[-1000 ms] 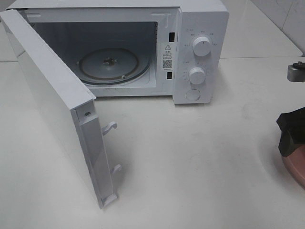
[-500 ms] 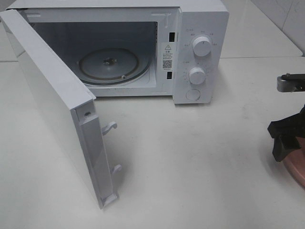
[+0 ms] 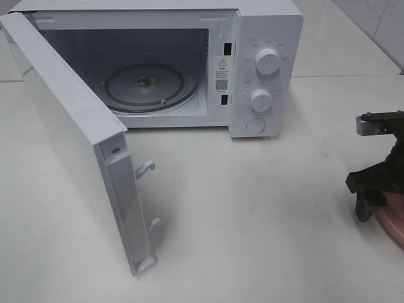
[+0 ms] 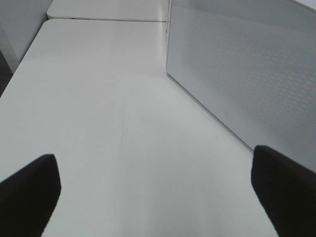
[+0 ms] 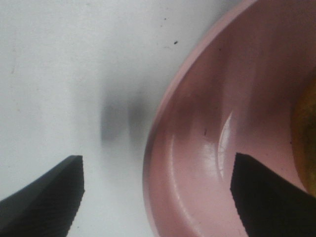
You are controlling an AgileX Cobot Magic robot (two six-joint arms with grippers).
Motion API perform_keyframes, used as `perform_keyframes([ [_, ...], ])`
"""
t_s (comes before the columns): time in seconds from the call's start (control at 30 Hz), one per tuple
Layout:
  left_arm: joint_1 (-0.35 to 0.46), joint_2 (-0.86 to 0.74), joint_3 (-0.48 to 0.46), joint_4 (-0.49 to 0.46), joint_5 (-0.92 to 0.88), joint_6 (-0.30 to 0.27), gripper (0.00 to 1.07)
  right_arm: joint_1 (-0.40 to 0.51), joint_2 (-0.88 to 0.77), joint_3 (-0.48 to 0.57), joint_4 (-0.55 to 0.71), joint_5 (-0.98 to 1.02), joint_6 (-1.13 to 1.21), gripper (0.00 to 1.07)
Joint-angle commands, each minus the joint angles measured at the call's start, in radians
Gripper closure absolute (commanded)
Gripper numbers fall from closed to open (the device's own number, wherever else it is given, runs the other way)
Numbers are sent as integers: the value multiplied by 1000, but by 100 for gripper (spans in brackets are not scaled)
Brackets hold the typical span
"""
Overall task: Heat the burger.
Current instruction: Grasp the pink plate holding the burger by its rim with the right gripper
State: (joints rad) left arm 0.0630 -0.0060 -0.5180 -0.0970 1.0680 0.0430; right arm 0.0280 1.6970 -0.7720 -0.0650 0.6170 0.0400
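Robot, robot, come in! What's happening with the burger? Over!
Left gripper open, beside the microwave door. Right gripper open, straddling the plate rim. Burger on plate, only a sliver showing. Nothing blocking the open microwave.

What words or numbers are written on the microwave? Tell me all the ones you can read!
No word or number here is clear enough to read.
Sticker on the microwave front frame: a warning triangle and a QR code; its print is too small to read.
Marks around the upper knob and lower knob: too small and blurred.
Wrist views: no text.
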Motion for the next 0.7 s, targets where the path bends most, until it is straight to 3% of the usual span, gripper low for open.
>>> perform_keyframes([
  [0.03,-4,-18,2,0,1,2,9,-3,19,-5,-29,-15,29,29],
  [0.7,-4,-18,2,0,1,2,9,-1,100,0,-36,-74,39,32],
])
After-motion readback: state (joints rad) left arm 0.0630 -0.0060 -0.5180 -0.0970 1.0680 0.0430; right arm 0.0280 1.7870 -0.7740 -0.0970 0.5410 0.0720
